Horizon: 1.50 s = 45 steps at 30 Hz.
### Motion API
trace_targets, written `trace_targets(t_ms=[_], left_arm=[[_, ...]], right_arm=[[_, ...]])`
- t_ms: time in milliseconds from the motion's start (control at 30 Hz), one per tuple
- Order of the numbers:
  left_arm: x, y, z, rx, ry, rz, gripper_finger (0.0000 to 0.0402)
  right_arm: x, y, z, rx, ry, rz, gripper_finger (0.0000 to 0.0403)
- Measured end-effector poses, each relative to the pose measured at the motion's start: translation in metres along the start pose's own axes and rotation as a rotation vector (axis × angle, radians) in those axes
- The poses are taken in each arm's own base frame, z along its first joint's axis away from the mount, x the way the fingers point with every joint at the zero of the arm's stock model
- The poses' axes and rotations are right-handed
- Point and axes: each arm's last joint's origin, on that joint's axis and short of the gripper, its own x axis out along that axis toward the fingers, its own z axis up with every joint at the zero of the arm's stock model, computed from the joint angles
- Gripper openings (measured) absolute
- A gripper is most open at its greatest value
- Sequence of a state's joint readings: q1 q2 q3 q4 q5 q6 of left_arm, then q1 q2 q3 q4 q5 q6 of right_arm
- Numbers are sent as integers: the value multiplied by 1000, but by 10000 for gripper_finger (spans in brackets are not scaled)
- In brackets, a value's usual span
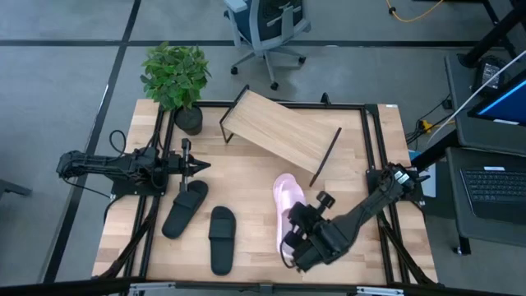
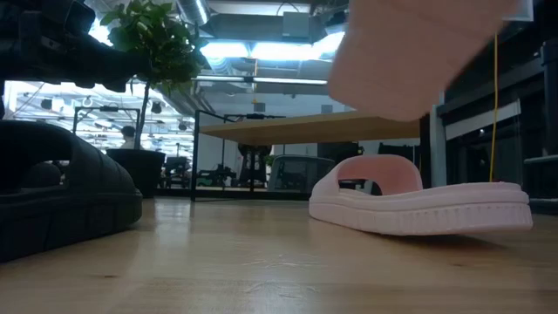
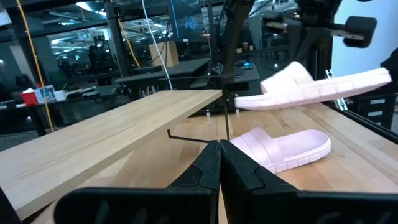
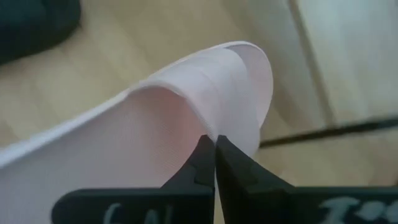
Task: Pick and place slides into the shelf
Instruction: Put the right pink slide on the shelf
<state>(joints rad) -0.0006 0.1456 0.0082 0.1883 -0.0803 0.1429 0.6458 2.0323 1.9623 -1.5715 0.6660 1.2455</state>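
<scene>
Pale pink open-toe slide sandal fills the right wrist view, strap edge pinched between the closed fingers of the right pincer.

Low view: same lifted sandal close overhead; second pale pink slide sandal flat on the light-wood bench; a black slide sandal at the near left.

Left wrist view: left pincer shut and empty, facing the slanted light-wood shelf on thin black legs.

High view: shelf bare at the bench's rear; two black sandals front left; right pincer front right; potted green plant at the rear left corner.
</scene>
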Motion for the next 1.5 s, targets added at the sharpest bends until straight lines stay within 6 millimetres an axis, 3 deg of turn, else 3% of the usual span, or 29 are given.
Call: trace_targets(t_ms=[267,600,767,1500], left_arm=[[0,0,0,0,0,0,0],[0,0,0,-1,0,0,0],[0,0,0,-1,0,0,0],[0,0,0,-5,0,0,0]], right_arm=[[6,-15,29,-131,-105,-62,2],[-20,-60,55,-107,-297,-114,2],[-21,-80,69,-84,-318,-145,2],[36,-153,130,-89,-187,-391,2]])
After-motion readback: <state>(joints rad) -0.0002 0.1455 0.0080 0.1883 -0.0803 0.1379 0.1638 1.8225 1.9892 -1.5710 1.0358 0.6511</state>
